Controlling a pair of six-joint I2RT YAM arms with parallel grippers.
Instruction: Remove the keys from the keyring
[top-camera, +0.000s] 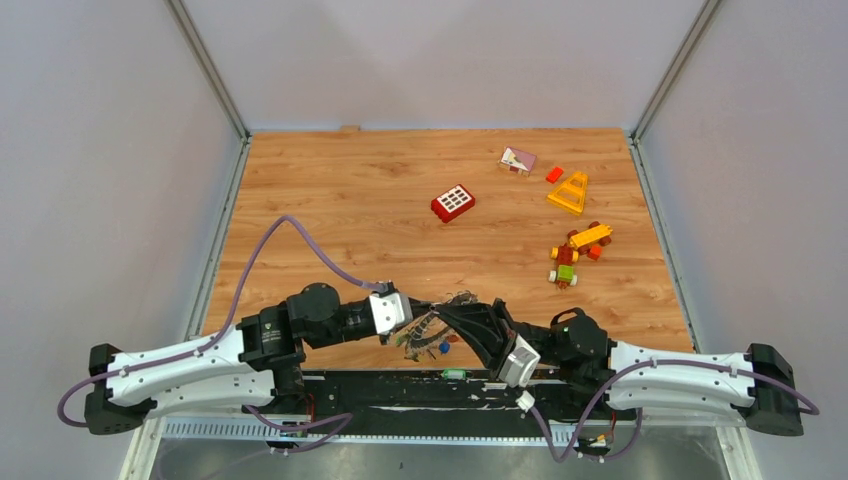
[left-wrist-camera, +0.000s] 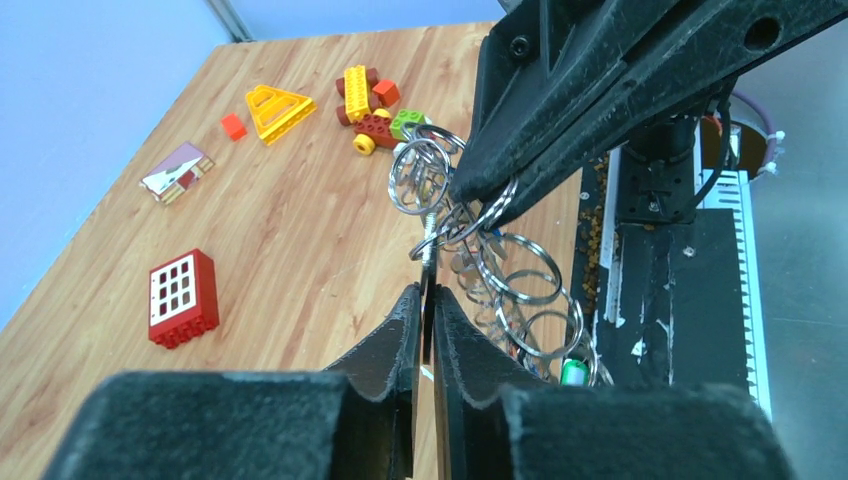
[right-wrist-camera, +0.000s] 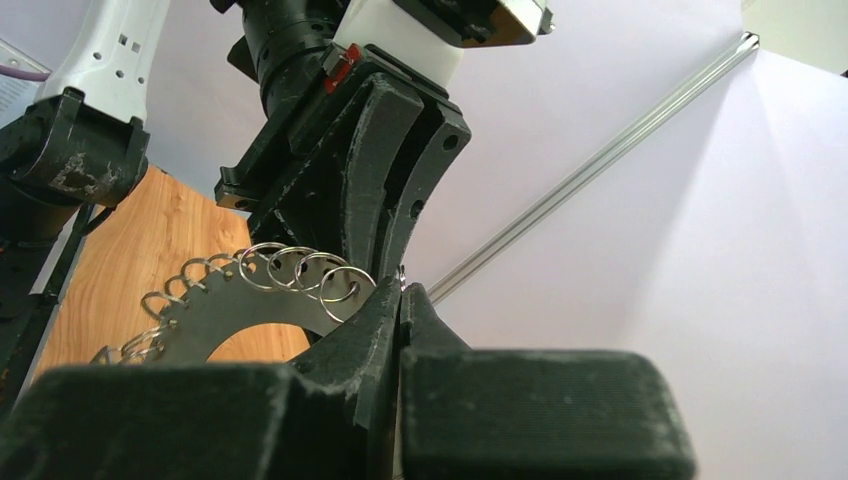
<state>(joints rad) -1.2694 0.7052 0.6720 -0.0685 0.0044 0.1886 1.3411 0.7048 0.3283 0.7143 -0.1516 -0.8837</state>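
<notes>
The keyring (right-wrist-camera: 215, 315) is a flat grey ring plate with small silver split rings (right-wrist-camera: 300, 270) threaded round its rim. It hangs above the table's near edge between both arms (top-camera: 432, 322). My left gripper (left-wrist-camera: 428, 292) is shut on a thin key, which stands upright between the pads. My right gripper (right-wrist-camera: 402, 288) comes in from the other side, its fingertips (left-wrist-camera: 480, 190) pinching a split ring (left-wrist-camera: 492, 212) at the plate's rim. The other keys (top-camera: 425, 342) dangle below the ring, among them a blue-headed one (top-camera: 444, 347) and a green-headed one (left-wrist-camera: 572, 372).
Toy bricks lie on the wooden table: a red window brick (top-camera: 453, 203), a yellow triangle (top-camera: 569, 192), a small orange brick (top-camera: 554, 174), a pink-white tile (top-camera: 517, 160) and a brick car (top-camera: 575, 255). The black base rail (top-camera: 400, 385) runs just below the grippers.
</notes>
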